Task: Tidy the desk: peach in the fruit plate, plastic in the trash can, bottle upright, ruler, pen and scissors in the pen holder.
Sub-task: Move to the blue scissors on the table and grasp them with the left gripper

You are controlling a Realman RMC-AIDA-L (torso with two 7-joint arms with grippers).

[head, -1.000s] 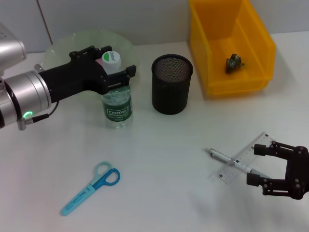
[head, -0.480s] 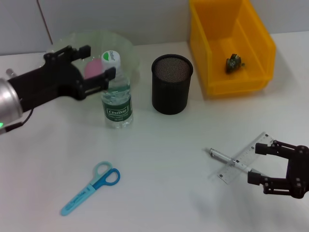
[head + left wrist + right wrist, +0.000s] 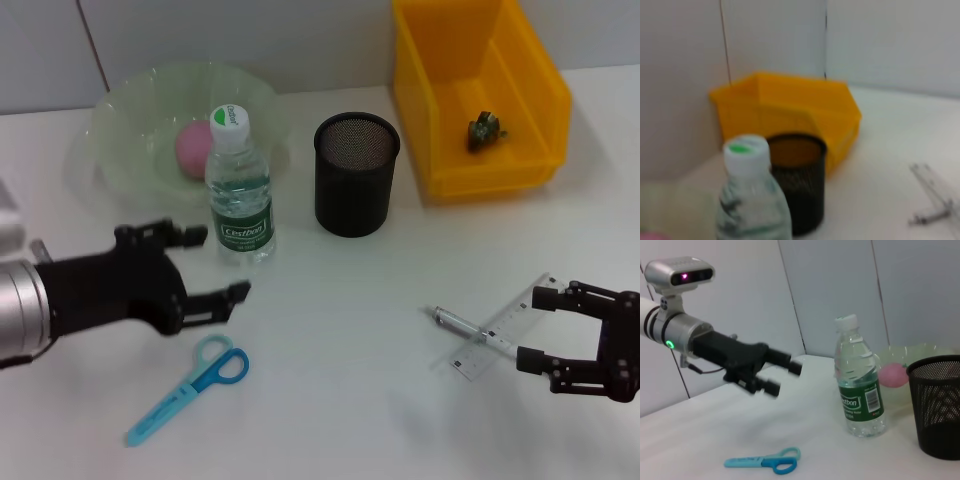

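The clear bottle (image 3: 240,190) stands upright by the green fruit plate (image 3: 105,125), which holds the pink peach (image 3: 192,147). My left gripper (image 3: 220,263) is open and empty, in front of the bottle and just beyond the blue scissors (image 3: 185,390). The pen (image 3: 475,333) lies across the clear ruler (image 3: 512,312) at the front right. My right gripper (image 3: 536,330) is open beside them. The black mesh pen holder (image 3: 356,175) stands mid-table. Crumpled plastic (image 3: 486,130) lies in the yellow bin (image 3: 490,180). The right wrist view shows the bottle (image 3: 858,390), scissors (image 3: 765,461) and left gripper (image 3: 785,377).
The left wrist view shows the bottle (image 3: 752,200), the pen holder (image 3: 797,185), the yellow bin (image 3: 790,110) and the ruler (image 3: 932,182). A white wall runs along the table's far edge.
My left gripper has moved away from the bottle and drawn back toward the front of the table, near the scissors. The bottle stays upright. The right gripper has hardly moved.
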